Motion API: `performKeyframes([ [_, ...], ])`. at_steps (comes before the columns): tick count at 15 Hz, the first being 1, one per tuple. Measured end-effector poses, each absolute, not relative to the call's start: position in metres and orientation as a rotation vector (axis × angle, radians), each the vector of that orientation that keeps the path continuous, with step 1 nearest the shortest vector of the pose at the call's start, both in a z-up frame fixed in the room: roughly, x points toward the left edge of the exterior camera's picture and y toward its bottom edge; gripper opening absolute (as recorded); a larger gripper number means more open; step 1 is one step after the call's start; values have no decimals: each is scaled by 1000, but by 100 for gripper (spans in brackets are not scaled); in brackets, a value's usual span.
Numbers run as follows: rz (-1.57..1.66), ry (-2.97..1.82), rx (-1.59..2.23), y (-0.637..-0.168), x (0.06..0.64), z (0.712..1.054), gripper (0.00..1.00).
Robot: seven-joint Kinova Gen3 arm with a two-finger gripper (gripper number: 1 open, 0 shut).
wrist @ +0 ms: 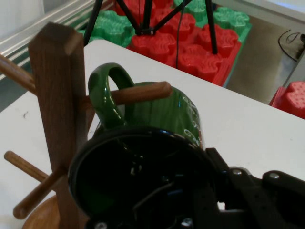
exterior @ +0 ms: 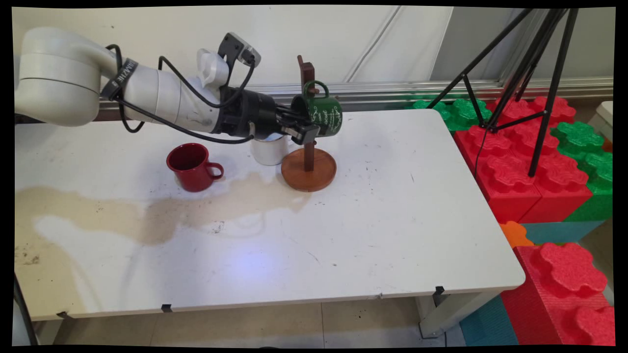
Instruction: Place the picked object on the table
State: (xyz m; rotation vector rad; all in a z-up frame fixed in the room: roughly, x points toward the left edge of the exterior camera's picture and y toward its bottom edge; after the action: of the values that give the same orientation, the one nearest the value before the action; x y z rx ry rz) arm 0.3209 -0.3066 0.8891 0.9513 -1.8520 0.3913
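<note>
Gripper (exterior: 305, 128) pinches the rim of the green mug (exterior: 324, 115), one finger inside the mouth, mug lying sideways with its handle looped over a peg (wrist: 143, 93) of the wooden mug tree (exterior: 308, 105). Risk, as I judge it: handle sits near the peg's base, by the post, but a pull toward 6 o'clock could slip it off; a sideways nudge could tip the tree on its round base (exterior: 308, 169). Arm reaches in from 9 o'clock, wrist tilted downward, above the white mug (exterior: 268, 150). Red mug (exterior: 193, 166) stands at 8 o'clock of the tree, well apart, on the table (exterior: 392, 220).
</note>
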Motion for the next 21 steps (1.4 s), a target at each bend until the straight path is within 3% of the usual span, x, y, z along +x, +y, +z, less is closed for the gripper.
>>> performKeyframes([
  [21, 456, -2188, 477, -264, 331, 893, 0],
])
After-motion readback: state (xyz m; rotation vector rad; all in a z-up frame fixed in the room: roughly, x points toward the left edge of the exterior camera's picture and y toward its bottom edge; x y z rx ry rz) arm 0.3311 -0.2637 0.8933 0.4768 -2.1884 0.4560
